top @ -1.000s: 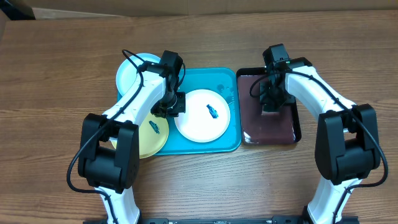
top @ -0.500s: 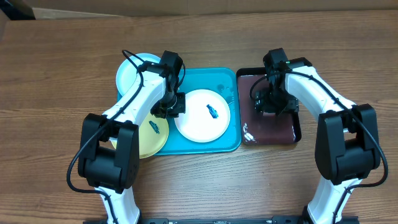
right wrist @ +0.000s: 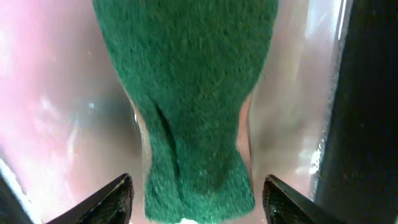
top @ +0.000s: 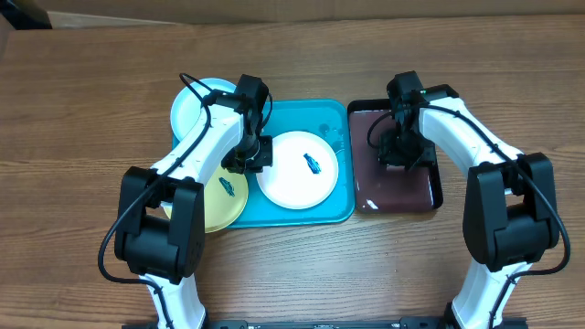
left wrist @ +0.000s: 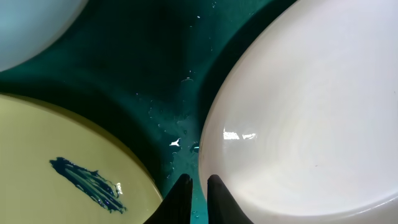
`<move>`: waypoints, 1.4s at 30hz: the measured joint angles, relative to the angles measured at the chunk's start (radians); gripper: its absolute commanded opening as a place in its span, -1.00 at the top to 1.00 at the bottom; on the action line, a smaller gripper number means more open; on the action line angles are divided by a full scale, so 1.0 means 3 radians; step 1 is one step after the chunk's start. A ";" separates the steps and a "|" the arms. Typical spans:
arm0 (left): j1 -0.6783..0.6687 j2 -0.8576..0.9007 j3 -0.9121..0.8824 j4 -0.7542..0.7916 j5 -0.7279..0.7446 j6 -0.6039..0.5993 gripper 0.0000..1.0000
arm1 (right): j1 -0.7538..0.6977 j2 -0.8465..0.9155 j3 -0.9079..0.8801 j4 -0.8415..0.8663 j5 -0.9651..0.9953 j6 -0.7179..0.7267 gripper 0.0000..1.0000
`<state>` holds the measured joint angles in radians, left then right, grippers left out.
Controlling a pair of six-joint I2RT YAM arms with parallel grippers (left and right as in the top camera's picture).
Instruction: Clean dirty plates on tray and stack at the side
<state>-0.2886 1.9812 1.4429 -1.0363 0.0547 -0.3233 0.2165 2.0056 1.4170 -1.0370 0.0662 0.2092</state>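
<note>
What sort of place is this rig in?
Probably a lab test bench, not a kitchen: wooden table, turquoise tray with a smeared white plate, black tray of dark liquid with a green sponge.

Left arm [top: 196, 149], right arm [top: 462, 123]: white shells, bulky black joint housings, looping black cables [top: 183, 80]. Left gripper [left wrist: 198, 180] fingers [left wrist: 180, 202] black, tapered.

Right gripper [top: 400, 154] over black tray [top: 411, 187]: jaws wider than second ago, narrower than mid-frame, now either side of green sponge [right wrist: 193, 106]. Liquid glint moved toward tray's front-left corner.
</note>
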 measured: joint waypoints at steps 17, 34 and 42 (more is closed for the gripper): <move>0.0000 0.0000 0.0000 -0.0015 0.0000 0.0000 0.72 | 0.0000 0.0000 -0.0191 0.0237 -0.0109 -0.0042 -0.75; 0.0000 0.0000 0.0000 -0.0015 0.0000 0.0000 0.71 | -0.0020 0.0000 -0.0158 0.0584 -0.0072 -0.0088 -0.18; 0.0000 0.0000 0.0000 -0.0017 0.0000 0.0000 0.71 | -0.0022 0.0000 -0.0158 0.0637 -0.0071 -0.0088 -0.22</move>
<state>-0.2886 1.9812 1.4429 -1.0412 0.0547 -0.3233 0.2100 2.0056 1.3697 -0.8459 0.0448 0.1829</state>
